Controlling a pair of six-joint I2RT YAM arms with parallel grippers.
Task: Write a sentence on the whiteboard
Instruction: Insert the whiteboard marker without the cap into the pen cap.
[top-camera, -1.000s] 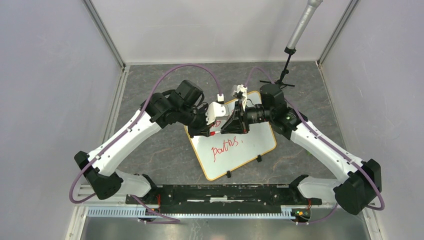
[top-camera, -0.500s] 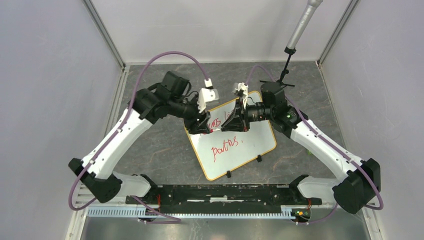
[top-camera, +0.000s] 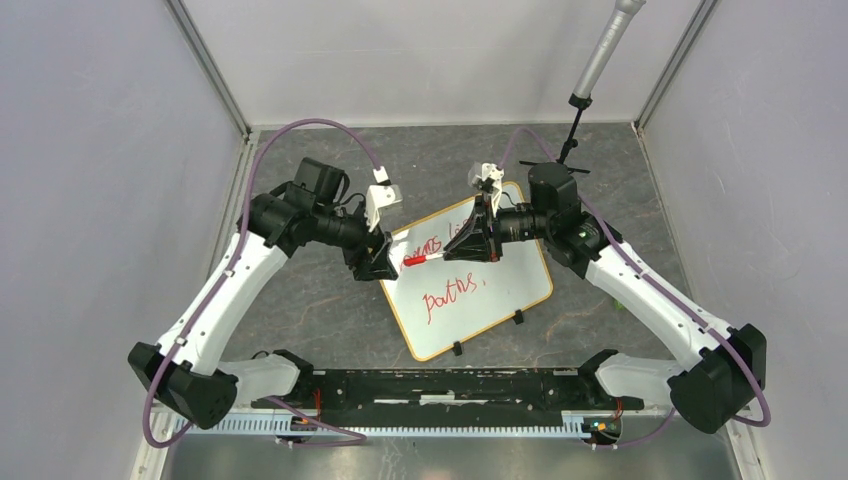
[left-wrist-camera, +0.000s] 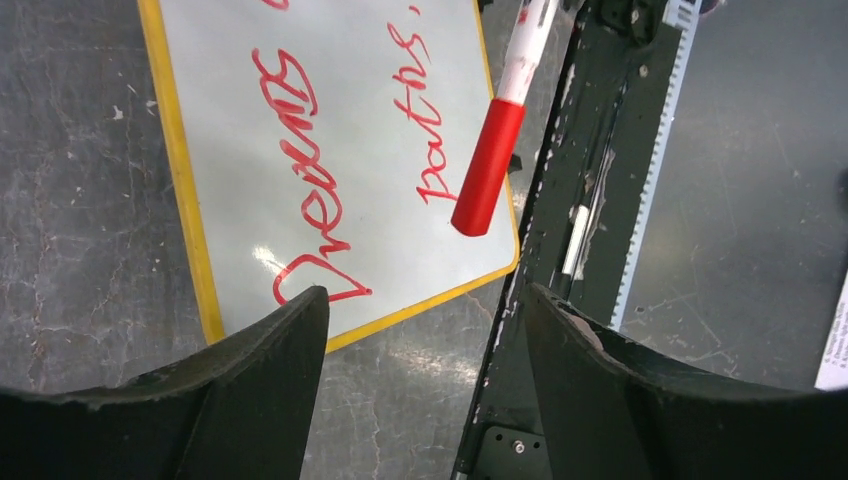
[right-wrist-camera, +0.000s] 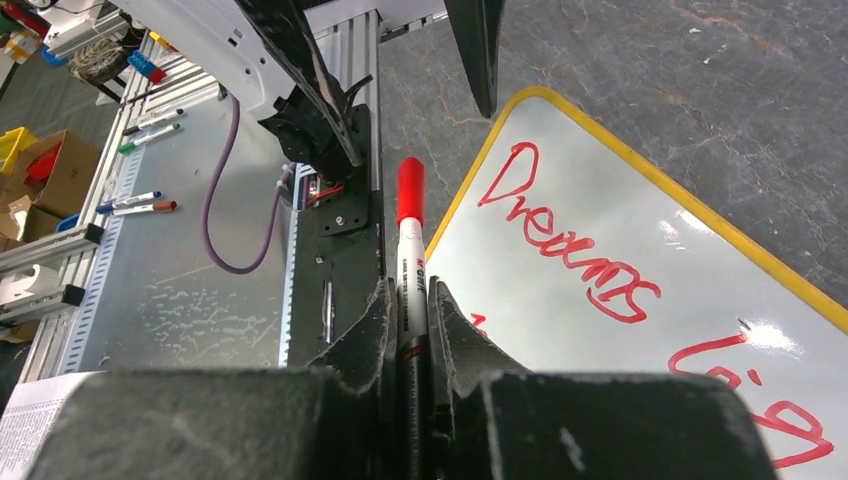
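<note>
The whiteboard (top-camera: 505, 300) lies flat on the grey table, white with a yellow rim. The sentence (top-camera: 450, 293) is in red marker; "Dreams" (left-wrist-camera: 300, 190) and "paths" (left-wrist-camera: 420, 100) show in the left wrist view, and "Dreams" (right-wrist-camera: 570, 245) shows in the right wrist view. My right gripper (top-camera: 470, 245) hovers over the board's upper part, shut on a white marker (right-wrist-camera: 408, 270) whose red cap (left-wrist-camera: 488, 165) is on and points left. My left gripper (top-camera: 375, 262) is open and holds nothing at the board's left corner, a short way from the cap. Its fingers (left-wrist-camera: 250, 380) stand wide apart.
A grey pole on a black stand (top-camera: 598, 60) rises at the back right. The black mounting rail (top-camera: 450, 385) runs along the near edge. Spare markers (right-wrist-camera: 140, 205) and a cardboard box (right-wrist-camera: 50, 170) lie beyond the rail. Enclosure walls stand close on both sides.
My left gripper opened and drew back to the left, away from the marker's capped end. The right gripper still holds the marker in nearly the same spot.
</note>
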